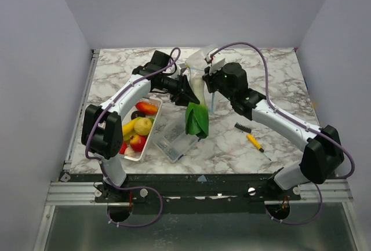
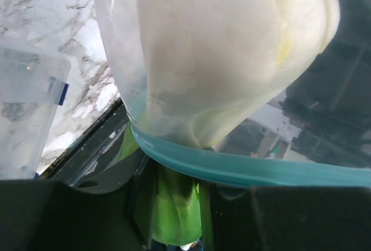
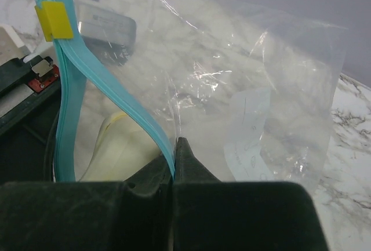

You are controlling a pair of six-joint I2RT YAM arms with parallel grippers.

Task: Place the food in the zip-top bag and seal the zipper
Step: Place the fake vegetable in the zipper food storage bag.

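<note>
The clear zip-top bag (image 1: 200, 61) is held up above the table's middle between both grippers. My right gripper (image 1: 210, 80) is shut on the bag's mouth edge, its jaws pinching the teal zipper (image 3: 69, 100) in the right wrist view (image 3: 175, 159). A yellow slider (image 3: 53, 22) sits at the zipper's far end. My left gripper (image 1: 189, 91) is shut on the leek (image 1: 197, 120), whose green leaves hang below. The leek's white end (image 2: 220, 59) is inside the bag (image 2: 116, 42), past the zipper (image 2: 249, 170). The green stalk lies between my left jaws (image 2: 174, 207).
A white tray (image 1: 152, 137) at the left holds a red apple (image 1: 138, 142), a yellow fruit (image 1: 143, 126), a banana (image 1: 130, 128) and an orange-red piece (image 1: 146, 108). A clear rigid box (image 1: 177, 141) lies beside it. A yellow-handled screwdriver (image 1: 250, 138) lies at the right.
</note>
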